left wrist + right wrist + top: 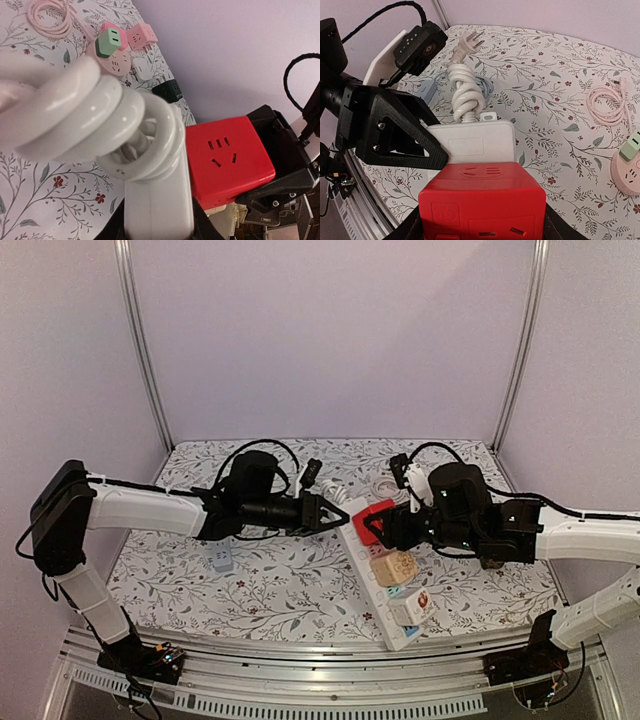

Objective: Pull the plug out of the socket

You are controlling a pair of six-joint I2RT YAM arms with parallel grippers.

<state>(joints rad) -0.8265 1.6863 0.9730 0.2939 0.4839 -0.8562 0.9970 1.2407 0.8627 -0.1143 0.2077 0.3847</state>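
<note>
From above: find the red plug (373, 518) seated at the far end of the power strip (360, 558), held up above the bench (280, 580). Note the right claw (385, 525) closed around it and the left claw (325, 513) at the strip's far tip.

From the left wrist: see the left claw (159, 227) pinching that tip just below the coiled white cable (100, 115), probably firmly, with little of the fingers in view.

From the right wrist: see the right claw (482, 225) spread to the cube's width and clamped on its two sides. Expect a stiff, light, smooth cube, tight in the socket; take hold on the flat sides, pull straight, hold the strip down.
</note>
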